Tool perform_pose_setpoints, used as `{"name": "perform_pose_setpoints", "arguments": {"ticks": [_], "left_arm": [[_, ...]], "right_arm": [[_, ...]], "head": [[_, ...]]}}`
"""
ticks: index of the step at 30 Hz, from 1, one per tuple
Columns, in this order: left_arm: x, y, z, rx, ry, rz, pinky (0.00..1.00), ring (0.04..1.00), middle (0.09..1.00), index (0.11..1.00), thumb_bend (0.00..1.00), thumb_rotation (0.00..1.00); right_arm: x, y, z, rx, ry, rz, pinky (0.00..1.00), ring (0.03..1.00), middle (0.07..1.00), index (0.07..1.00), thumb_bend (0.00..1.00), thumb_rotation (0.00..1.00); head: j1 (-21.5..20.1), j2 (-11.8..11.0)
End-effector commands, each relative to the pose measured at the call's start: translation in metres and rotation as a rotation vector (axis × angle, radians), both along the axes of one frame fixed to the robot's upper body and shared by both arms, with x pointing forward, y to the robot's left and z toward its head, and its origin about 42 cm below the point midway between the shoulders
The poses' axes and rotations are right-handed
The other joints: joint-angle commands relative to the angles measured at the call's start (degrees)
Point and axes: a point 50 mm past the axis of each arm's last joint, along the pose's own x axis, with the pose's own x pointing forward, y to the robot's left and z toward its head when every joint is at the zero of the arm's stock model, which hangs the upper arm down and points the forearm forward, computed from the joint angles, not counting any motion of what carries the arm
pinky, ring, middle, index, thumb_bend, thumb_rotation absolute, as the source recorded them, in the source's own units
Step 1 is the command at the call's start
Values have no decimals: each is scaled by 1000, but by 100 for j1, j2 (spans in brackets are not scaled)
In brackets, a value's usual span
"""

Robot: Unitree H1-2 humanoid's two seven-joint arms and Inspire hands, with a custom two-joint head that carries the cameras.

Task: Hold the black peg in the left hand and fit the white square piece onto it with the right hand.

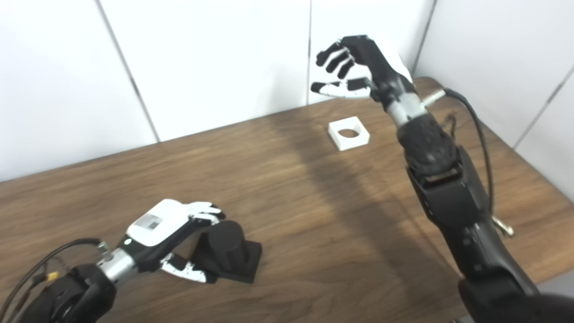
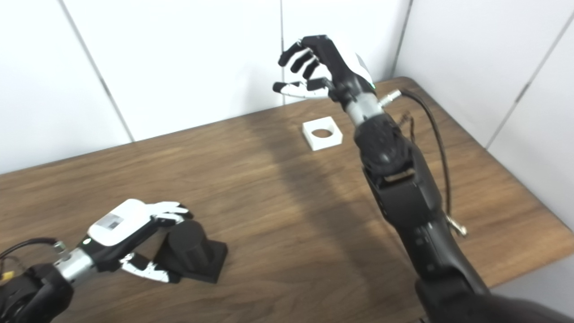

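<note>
A black peg (image 1: 228,251), a short cylinder on a square black base, stands on the wooden table (image 1: 314,215) at the front left. My left hand (image 1: 166,229) is against its left side, open, with fingers curled over the far top edge and the thumb low by the base; a firm grip does not show. The white square piece (image 1: 354,142), with a round hole, lies flat at the back right. My right hand (image 1: 358,67) hangs open in the air above and just behind that piece, holding nothing.
White wall panels (image 1: 215,67) close off the table's far side and right side. The table's right edge (image 1: 542,179) runs close past my right arm, and a black cable (image 1: 480,130) loops off the right forearm. Bare wood separates the two objects.
</note>
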Motion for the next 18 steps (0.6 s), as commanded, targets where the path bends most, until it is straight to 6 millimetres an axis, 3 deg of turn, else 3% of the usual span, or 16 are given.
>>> {"name": "perform_pose_setpoints", "arguments": {"ticks": [1,6,18], "left_arm": [[-7,29,-21,160,55,17,722,863,817,487,524,61],[-8,30,-18,161,54,14,724,870,820,488,524,61],[-12,34,-18,153,54,22,714,863,819,487,524,60]], "right_arm": [[9,-12,23,-148,-12,-27,500,619,684,496,508,135],[30,-36,26,-371,68,-96,559,676,723,497,511,144],[66,-63,28,-500,247,-134,619,728,739,498,511,149]], "head": [[2,12],[20,14],[44,-16]]}}
